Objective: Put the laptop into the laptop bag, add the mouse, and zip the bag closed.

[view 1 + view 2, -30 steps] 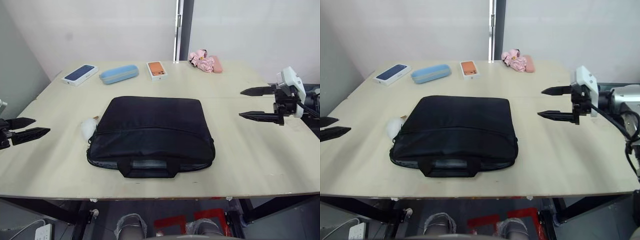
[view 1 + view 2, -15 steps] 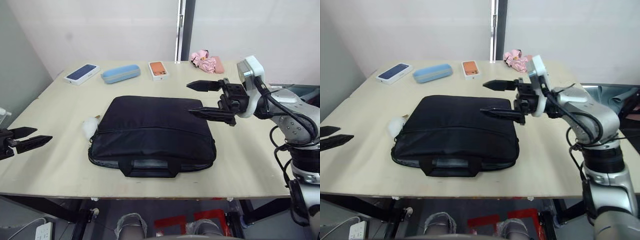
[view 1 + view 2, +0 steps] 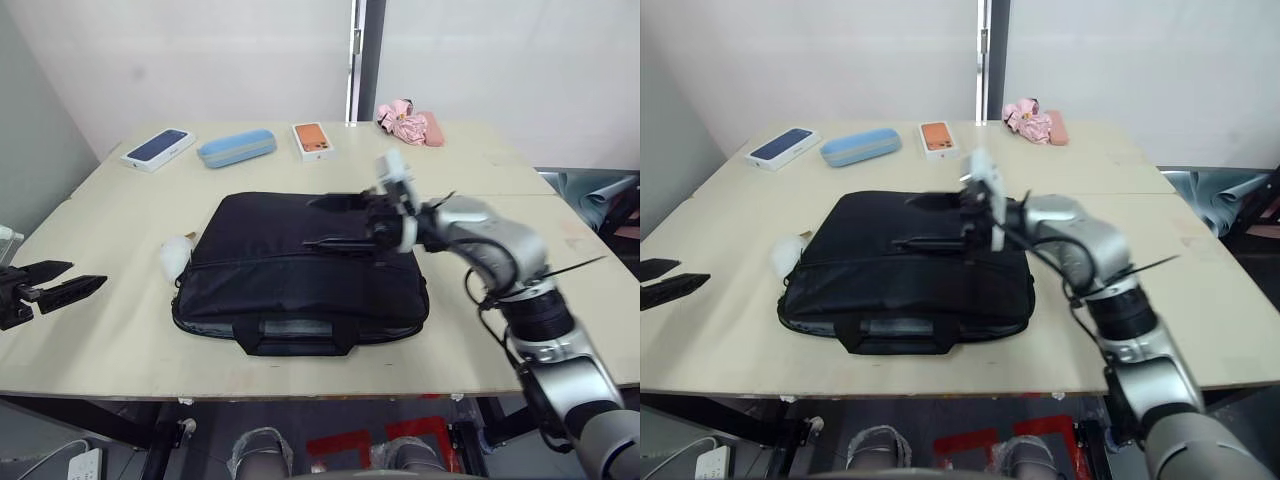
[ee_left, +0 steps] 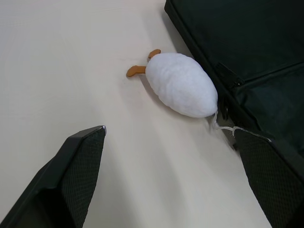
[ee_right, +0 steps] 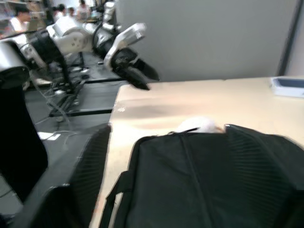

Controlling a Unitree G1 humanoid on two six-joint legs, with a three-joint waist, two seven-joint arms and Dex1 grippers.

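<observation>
The right gripper [image 3: 325,222] hovers over the laptop bag [image 3: 300,270], fingers spread apart, the black fabric well beneath them. The bag lies flat on the table [image 3: 500,300], handle toward the near edge. A white fluffy object [image 4: 181,84] sits touching the bag's far side from that claw — the left gripper [image 3: 62,280] waits beyond it, well apart, fingers parted.

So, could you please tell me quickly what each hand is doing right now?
Left hand: open, holding nothing, beside the table edge.
Right hand: open, empty, over the laptop bag.
</observation>
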